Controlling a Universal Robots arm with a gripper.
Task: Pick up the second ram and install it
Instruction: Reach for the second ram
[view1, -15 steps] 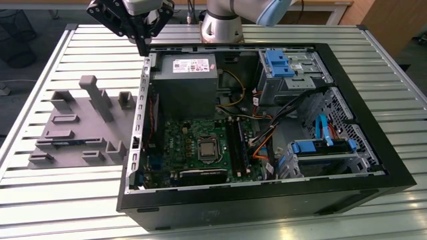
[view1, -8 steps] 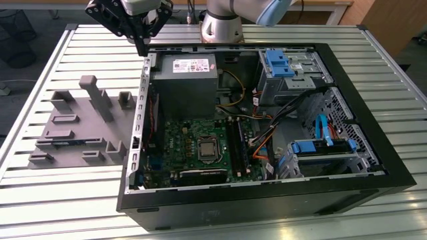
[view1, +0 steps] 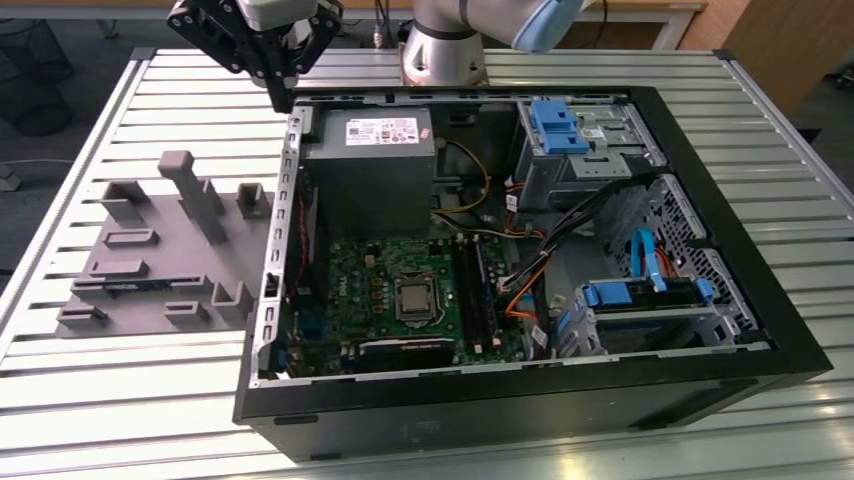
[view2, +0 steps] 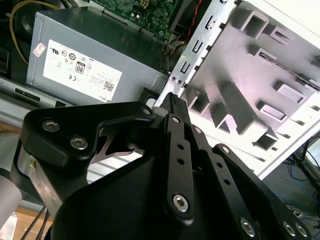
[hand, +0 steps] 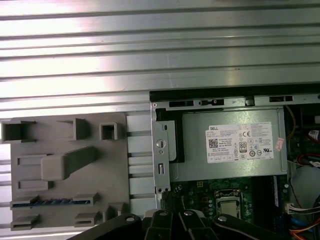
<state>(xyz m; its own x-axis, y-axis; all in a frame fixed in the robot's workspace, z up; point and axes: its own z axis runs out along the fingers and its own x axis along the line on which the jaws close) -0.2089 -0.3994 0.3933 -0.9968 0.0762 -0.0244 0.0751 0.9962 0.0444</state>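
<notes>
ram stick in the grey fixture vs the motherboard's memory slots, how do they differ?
Colour: the ram stick is blue-green; the memory slots are black. Place: the ram stick sits in the grey fixture outside the case; the memory slots sit on the motherboard inside it. Pose: in the exterior view the ram stick runs across the picture, the memory slots up it. Both are long and narrow.

Ram seemingly half-sunk in fixture (hand: 112, 175)

Bright light is reflected as glare off the slatted aluminium table (hand: 160, 50); the interior of the computer case (view1: 507, 410) is left shadowed.
</notes>
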